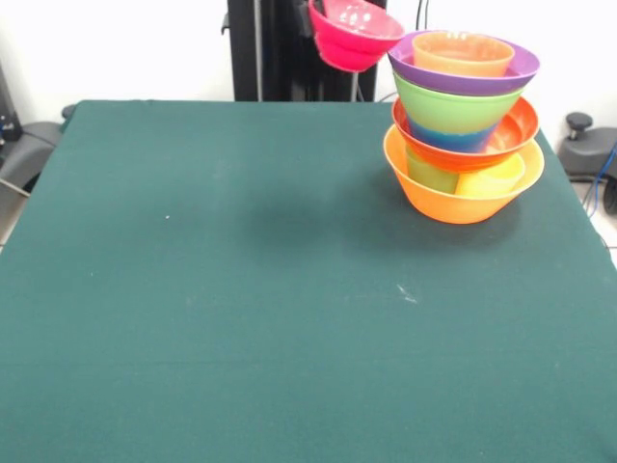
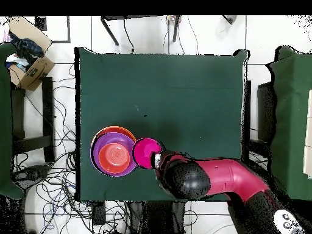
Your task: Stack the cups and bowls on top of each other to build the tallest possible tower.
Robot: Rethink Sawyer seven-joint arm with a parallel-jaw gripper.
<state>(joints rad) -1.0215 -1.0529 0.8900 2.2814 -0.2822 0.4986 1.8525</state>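
The tower (image 1: 463,135) stands at the right of the green table (image 1: 241,309). The big orange bowl (image 1: 453,204) is its base, with a green cup (image 1: 430,174) and a yellow cup (image 1: 494,179) showing inside it. Above come the red-orange bowl (image 1: 511,130), a blue bowl (image 1: 445,140), the lime green bowl (image 1: 453,106), the purple bowl (image 1: 463,79) and a small orange bowl (image 1: 463,53). The purple cup is hidden. My gripper (image 1: 314,15) is shut on the rim of the small pink bowl (image 1: 353,35) and holds it tilted in the air, left of the tower's top. From overhead, the pink bowl (image 2: 146,152) sits beside the tower (image 2: 114,152), with the gripper (image 2: 158,159) at its rim.
The black pedestal (image 1: 275,48) stands behind the table. My red arm (image 2: 219,177) reaches in from the lower right in the overhead view. A cardboard box (image 2: 27,58) and cables lie on the floor beyond the table's edge.
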